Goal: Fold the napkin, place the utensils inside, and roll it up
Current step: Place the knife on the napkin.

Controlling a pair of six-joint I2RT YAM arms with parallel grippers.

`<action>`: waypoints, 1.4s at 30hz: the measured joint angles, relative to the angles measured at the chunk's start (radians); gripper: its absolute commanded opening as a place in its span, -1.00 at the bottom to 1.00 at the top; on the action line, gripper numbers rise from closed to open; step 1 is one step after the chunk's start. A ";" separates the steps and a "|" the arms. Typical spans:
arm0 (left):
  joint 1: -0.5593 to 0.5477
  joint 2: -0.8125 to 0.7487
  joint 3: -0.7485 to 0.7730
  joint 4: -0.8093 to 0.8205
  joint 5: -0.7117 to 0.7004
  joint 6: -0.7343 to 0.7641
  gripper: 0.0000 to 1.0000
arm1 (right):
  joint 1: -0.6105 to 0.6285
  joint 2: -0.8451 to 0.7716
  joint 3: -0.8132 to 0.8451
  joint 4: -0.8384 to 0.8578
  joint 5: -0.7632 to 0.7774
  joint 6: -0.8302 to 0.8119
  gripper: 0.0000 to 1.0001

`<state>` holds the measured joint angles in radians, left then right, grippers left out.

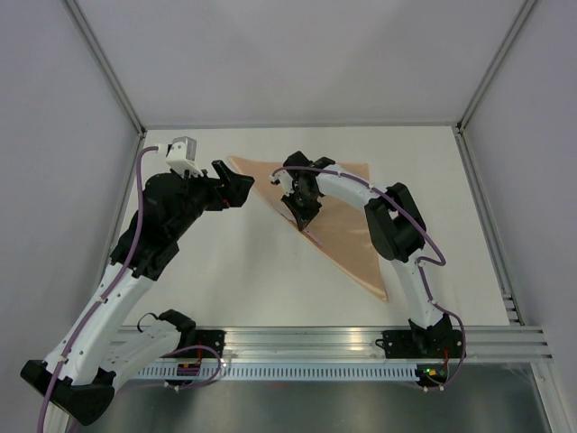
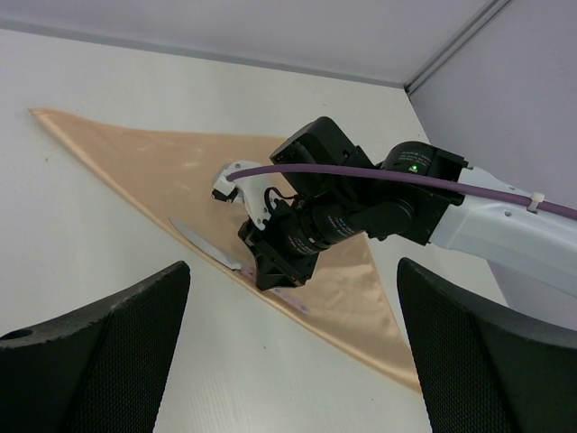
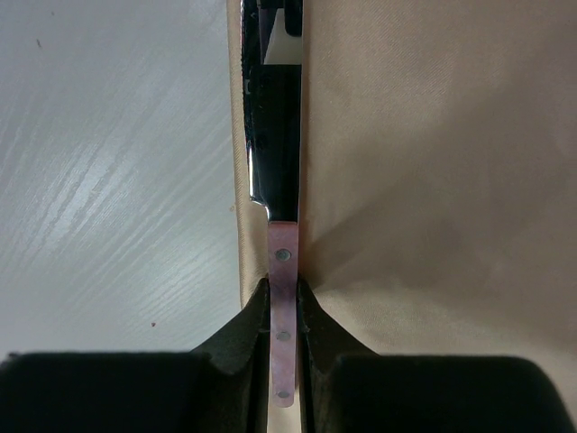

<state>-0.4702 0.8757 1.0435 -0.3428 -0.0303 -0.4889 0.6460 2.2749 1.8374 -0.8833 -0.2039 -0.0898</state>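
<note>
- Placing step: the slender knife with mirror blade and pinkish handle (image 3: pixel 275 135) sits along the long fold of the peach-orange cloth napkin (image 3: pixel 433 180), a triangle on the white table (image 1: pixel 252 280)
- Right gripper (image 3: pixel 283 302) pinches the handle; left gripper (image 1: pixel 233 189) gapes empty (near the napkin's corner)
- Next, likely: let go with the knife fully on cloth, then roll

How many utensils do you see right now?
1: a knife along the long edge of the folded napkin, its handle clamped in the right gripper. More could be hidden under the cloth.
</note>
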 measured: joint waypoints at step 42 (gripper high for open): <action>0.000 0.016 -0.004 0.002 0.006 0.000 0.99 | -0.002 -0.013 0.046 -0.023 0.018 0.002 0.12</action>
<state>-0.4702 0.8913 1.0397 -0.3412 -0.0246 -0.4885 0.6441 2.2623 1.8835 -0.9058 -0.1860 -0.0879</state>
